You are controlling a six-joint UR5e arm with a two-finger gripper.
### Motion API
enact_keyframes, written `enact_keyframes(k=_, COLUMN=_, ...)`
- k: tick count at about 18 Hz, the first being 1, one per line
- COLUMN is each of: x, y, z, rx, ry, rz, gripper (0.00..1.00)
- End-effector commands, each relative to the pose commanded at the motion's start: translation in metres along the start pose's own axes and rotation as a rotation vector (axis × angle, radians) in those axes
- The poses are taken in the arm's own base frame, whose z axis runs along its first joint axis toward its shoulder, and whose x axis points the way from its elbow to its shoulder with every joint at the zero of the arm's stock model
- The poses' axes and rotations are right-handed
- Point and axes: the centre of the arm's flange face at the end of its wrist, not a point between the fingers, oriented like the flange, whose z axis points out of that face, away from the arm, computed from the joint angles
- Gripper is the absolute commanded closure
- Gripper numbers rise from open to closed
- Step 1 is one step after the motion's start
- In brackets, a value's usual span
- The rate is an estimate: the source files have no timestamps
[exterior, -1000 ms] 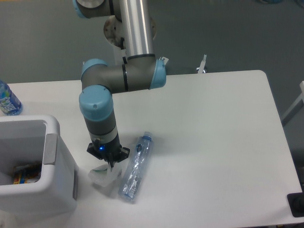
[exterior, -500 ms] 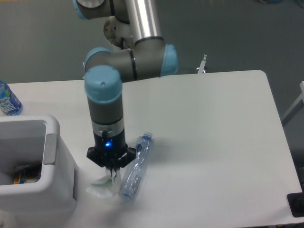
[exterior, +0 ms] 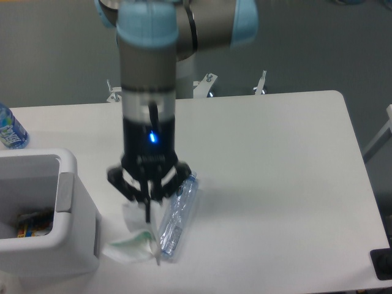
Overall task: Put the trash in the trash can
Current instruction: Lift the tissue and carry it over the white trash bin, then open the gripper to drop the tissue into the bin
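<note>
Your crumpled paper wrapper (exterior: 136, 236) hangs pinched in the gripper (exterior: 147, 222), between the trash can (exterior: 70, 190) and the crushed plastic bottle (exterior: 176, 222) on the table (exterior: 275, 184). It looks light and floppy; grip a thick fold.

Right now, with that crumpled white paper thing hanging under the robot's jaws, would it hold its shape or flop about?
The crumpled white paper wrapper probably flops: it droops and spreads below the gripper. It looks thin and light, so it may sway as the arm moves. Being pinched only near its top, it could slip free, though the grip itself is hard to see.
</note>
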Motion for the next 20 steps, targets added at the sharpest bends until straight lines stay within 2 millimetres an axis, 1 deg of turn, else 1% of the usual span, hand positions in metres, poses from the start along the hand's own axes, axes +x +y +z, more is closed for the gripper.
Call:
enact_keyframes(k=1, x=0.024, y=0.006, z=0.0, rx=-0.007, ry=0.027, rz=0.024, gripper=1.0)
enact_keyframes(k=2, x=0.042, y=0.012, z=0.001, rx=-0.015, ry=0.048, rz=0.045, gripper=1.0)
enact_keyframes(k=4, x=0.068, y=0.019, z=-0.005, rx=-0.016, ry=0.078, rz=0.074, gripper=1.0)
enact_keyframes(k=5, x=0.087, y=0.027, z=-0.004, rx=-0.027, ry=0.099, rz=0.099, gripper=1.0)
enact_keyframes(k=6, x=0.098, y=0.034, z=-0.003, rx=-0.036, ry=0.111, rz=0.109, gripper=1.0)
enact_keyframes(k=7, x=0.104, y=0.039, z=0.001, rx=-0.049, ry=0.118, rz=0.115, gripper=1.0)
enact_keyframes(k=9, x=0.128, y=0.055, z=0.008, rx=-0.077, ry=0.144, rz=0.147, gripper=1.0)
enact_keyframes(k=11, x=0.135, y=0.064, z=0.016, rx=-0.099, ry=0.153, rz=0.151, gripper=1.0)
enact_keyframes(k=12, x=0.142, y=0.071, z=0.018, rx=-0.109, ry=0.161, rz=0.162, gripper=0.96)
enact_keyframes(k=14, x=0.143, y=0.074, z=0.024, rx=-0.118, ry=0.163, rz=0.175, gripper=0.56)
enact_keyframes(k=15, x=0.143, y=0.074, z=0.024, rx=-0.118, ry=0.162, rz=0.173, gripper=0.53)
enact_keyframes(k=16, x=0.143, y=0.074, z=0.023, rx=-0.118, ry=0.16, rz=0.173, gripper=0.42)
enact_keyframes(k=17, x=0.143, y=0.073, z=0.024, rx=-0.117, ry=0.157, rz=0.175, gripper=0.28)
enact_keyframes(k=18, x=0.143, y=0.074, z=0.025, rx=-0.118, ry=0.154, rz=0.175, gripper=0.19)
enact_keyframes(k=19, x=0.142, y=0.075, z=0.025, rx=-0.12, ry=0.154, rz=0.175, gripper=0.13)
enact_keyframes(k=20, x=0.142, y=0.075, z=0.026, rx=-0.123, ry=0.153, rz=0.174, gripper=0.11)
